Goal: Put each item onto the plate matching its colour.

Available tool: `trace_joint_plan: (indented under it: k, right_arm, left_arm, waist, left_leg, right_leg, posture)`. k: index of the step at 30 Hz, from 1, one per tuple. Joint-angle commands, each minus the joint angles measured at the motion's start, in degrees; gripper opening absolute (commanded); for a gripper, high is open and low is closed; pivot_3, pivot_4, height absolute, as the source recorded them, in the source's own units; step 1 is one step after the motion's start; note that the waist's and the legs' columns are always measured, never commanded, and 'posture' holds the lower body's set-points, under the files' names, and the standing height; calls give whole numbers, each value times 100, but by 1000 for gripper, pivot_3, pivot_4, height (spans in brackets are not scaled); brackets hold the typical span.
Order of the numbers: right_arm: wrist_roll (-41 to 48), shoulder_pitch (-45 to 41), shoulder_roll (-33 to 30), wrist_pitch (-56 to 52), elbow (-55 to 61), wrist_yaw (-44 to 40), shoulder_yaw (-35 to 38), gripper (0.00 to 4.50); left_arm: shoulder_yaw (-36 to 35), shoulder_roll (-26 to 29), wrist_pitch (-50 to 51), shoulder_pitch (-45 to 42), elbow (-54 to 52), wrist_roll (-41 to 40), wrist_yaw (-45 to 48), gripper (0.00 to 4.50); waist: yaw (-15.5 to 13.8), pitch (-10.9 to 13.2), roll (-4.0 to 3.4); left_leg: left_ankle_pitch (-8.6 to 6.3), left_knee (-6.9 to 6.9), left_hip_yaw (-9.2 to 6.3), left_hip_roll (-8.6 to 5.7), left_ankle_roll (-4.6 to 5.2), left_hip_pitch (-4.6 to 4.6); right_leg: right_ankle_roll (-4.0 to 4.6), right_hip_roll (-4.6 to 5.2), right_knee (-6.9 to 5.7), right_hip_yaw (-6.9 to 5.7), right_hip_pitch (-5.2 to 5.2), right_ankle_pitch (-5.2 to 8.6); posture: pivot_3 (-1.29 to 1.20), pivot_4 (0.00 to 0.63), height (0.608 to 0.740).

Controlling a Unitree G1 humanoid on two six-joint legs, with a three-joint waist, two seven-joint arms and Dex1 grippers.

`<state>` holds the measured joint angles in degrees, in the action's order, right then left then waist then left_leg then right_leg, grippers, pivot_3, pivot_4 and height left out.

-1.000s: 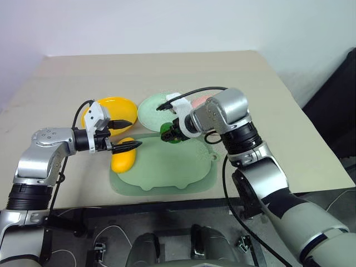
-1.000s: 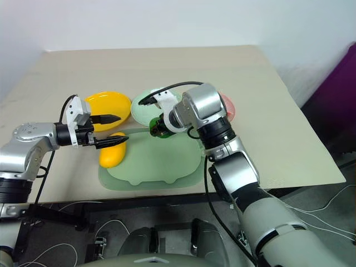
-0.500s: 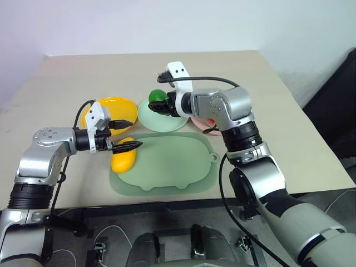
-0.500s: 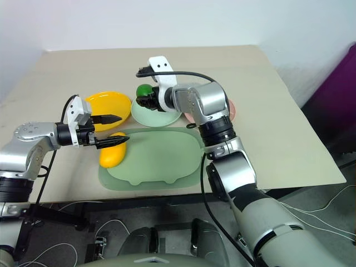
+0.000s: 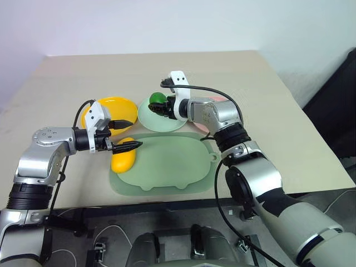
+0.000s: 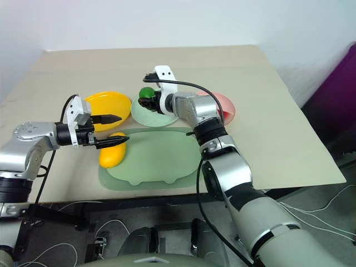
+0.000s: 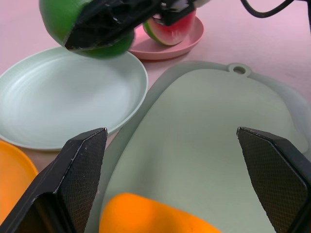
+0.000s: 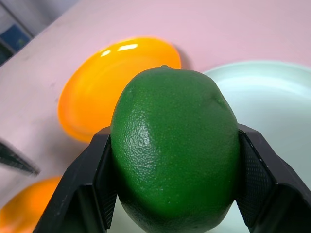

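Progress: 1 of 3 items looks sorted, 1 in transit, 1 untouched.

Done: watermelon wedge (image 7: 170,30) sits on the pink plate (image 7: 187,42), toward the desk's (image 5: 278,111) right side; red on pink, so that pair needs nothing more.

In hand: right gripper (image 5: 162,105) has its jaws clenched on the green fruit (image 5: 157,98), 1 finger on each side per the right wrist view; fruit is held just above the mint green plate (image 5: 146,117), over its far edge, not yet resting on it as far as I can tell. Judgement: lower a bit, release, and pair no. 2 is done.

Left to do: yellow mango (image 5: 123,161) lies on the left edge of the large pale-green mat (image 5: 172,167), partly hanging onto the desk; yellow plate (image 5: 114,108) is empty, just beyond it. Left gripper (image 5: 129,134) hovers between plate and mango w/ jaws released, nothing between them; lower fingertip is right above the mango but not gripping it. Judgement: it's poised for the pick, so the last pair is a short lift and a small carry away.
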<state>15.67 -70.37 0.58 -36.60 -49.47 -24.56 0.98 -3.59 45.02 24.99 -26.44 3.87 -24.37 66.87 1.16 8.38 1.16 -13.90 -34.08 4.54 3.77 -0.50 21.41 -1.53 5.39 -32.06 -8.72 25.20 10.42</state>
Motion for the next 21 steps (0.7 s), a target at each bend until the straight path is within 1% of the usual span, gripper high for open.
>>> trace_joint_plan:
  k: [1,6,9,14,21]
  right_arm:
    - [-108,-225,80,678,-368,-42,120,2779]
    - [-259,-305,145,1364,-1334,74,252,2779]
    - [-313,-287,178,1612,-1694,85,341,2779]
    - [-565,-198,222,1948,-1984,113,295,2779]
    - [-798,-107,264,2197,-2083,52,261,2779]
  left_arm:
    - [-172,105,47,19,-250,-95,-26,4500]
    - [-208,138,128,57,-355,-125,-62,4500]
    - [-222,155,151,89,-413,-137,-83,4500]
    - [-276,193,197,114,-469,-159,-90,4500]
    - [-332,245,249,177,-553,-179,-94,4500]
  waist:
    - [0,0,-1]
    - [6,1,-1]
    - [4,1,-2]
    - [5,1,-2]
    - [4,1,-2]
  left_leg:
    - [0,0,0,0,0,0]
    - [1,0,0,0,1,-2]
    - [1,0,1,0,1,-2]
    - [1,0,0,0,2,-3]
    - [1,-1,0,1,2,-4]
  right_leg:
    - [0,0,0,0,0,0]
    - [-1,-1,-3,0,0,-1]
    - [-1,-1,-2,0,0,-1]
    - [-6,-2,-6,1,-1,-4]
    - [-4,-2,-6,1,-2,-3]
  posture:
    - [0,150,740]
    - [0,150,740]
    - [0,150,740]
    - [0,150,740]
    - [0,150,740]
